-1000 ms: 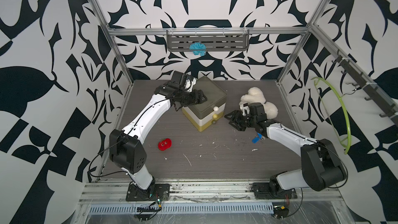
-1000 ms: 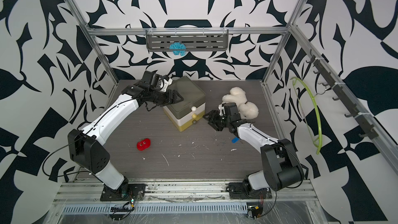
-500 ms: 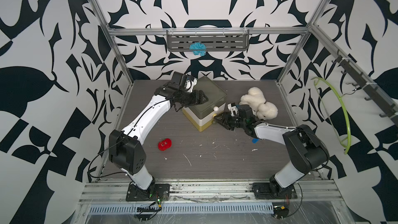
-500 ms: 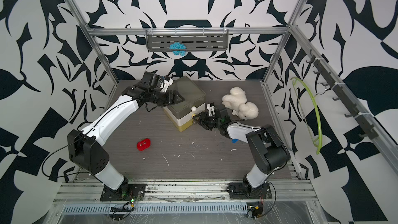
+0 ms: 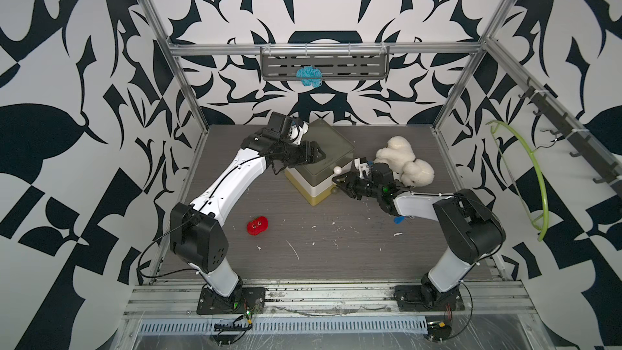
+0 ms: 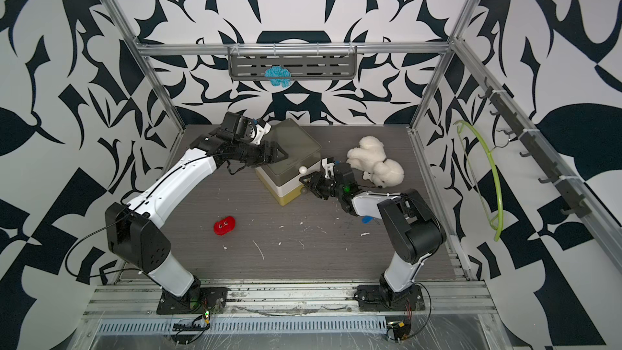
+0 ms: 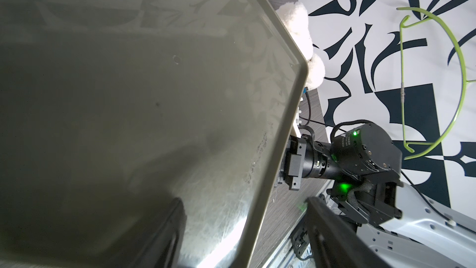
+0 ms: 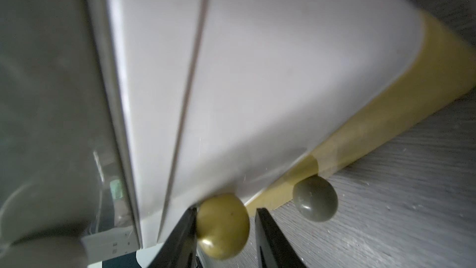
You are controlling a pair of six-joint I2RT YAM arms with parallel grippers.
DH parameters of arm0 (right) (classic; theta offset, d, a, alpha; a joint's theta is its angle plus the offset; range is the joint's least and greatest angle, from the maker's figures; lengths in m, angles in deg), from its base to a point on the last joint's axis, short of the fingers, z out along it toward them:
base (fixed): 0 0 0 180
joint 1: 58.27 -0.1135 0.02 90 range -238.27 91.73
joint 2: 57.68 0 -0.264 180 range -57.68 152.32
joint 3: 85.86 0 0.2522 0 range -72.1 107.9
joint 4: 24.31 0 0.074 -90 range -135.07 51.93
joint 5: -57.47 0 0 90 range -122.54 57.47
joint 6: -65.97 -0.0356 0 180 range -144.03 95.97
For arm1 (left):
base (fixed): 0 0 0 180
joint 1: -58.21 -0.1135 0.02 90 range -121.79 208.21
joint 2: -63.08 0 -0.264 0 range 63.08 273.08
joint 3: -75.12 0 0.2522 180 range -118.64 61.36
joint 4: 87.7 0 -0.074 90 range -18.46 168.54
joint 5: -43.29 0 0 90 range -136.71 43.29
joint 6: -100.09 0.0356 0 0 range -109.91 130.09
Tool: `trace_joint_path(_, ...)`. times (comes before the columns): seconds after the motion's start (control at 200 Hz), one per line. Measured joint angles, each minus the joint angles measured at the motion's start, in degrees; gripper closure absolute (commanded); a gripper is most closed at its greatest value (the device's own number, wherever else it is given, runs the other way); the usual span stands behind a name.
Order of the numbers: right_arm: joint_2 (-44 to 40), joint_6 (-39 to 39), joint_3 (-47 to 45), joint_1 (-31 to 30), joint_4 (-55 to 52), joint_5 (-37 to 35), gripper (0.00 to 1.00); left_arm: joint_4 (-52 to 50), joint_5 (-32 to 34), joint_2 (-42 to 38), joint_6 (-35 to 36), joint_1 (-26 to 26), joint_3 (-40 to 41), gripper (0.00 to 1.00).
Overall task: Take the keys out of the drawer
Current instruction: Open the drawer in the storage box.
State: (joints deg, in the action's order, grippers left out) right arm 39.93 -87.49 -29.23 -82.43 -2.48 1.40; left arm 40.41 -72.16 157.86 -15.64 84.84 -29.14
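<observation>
The drawer unit (image 5: 319, 163) stands mid-table with all three drawers shut: grey-green on top, white in the middle, yellow at the bottom. The keys are hidden. Only a faint green patch (image 8: 116, 188) shows through the top drawer's translucent front. My right gripper (image 8: 226, 210) is at the unit's front, with its jaws on either side of the white drawer's yellow knob (image 8: 222, 225). One finger touches the knob and the other stands a narrow gap off. My left gripper (image 5: 318, 154) hovers open over the unit's lid (image 7: 128, 99), straddling its front edge.
A white plush toy (image 5: 404, 159) lies just behind my right wrist. A red round-eyed toy (image 5: 257, 226) sits front left. A small blue piece (image 5: 399, 220) lies under my right forearm. A green hanger (image 5: 535, 176) hangs on the right wall, and a blue clump (image 5: 308, 76) rests on the back shelf.
My right arm has reached in from the plush toy's side to the drawer front. Its jaws have narrowed round the yellow knob. The left arm has stayed still.
</observation>
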Motion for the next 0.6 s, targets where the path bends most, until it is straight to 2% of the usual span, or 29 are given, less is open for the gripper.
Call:
trace_joint_path(0.08,0.2,-0.6,0.0,0.0,0.5,0.5,0.66,-0.3,0.0,0.0,0.7,0.0,0.0,0.2)
trace_joint_path(0.125,0.2,-0.7,0.1,0.1,0.5,0.9,0.75,-0.7,0.0,0.1,1.2,0.0,-0.3,0.21)
trace_joint_path(0.265,0.2,0.4,1.7,0.2,-3.0,1.9,0.87,-1.0,-0.1,0.9,1.7,0.0,-1.2,0.2)
trace_joint_path(0.6,-3.6,1.1,-1.8,-0.4,-2.9,-2.4,0.9,-0.4,-0.1,1.0,1.4,0.0,-1.0,0.21)
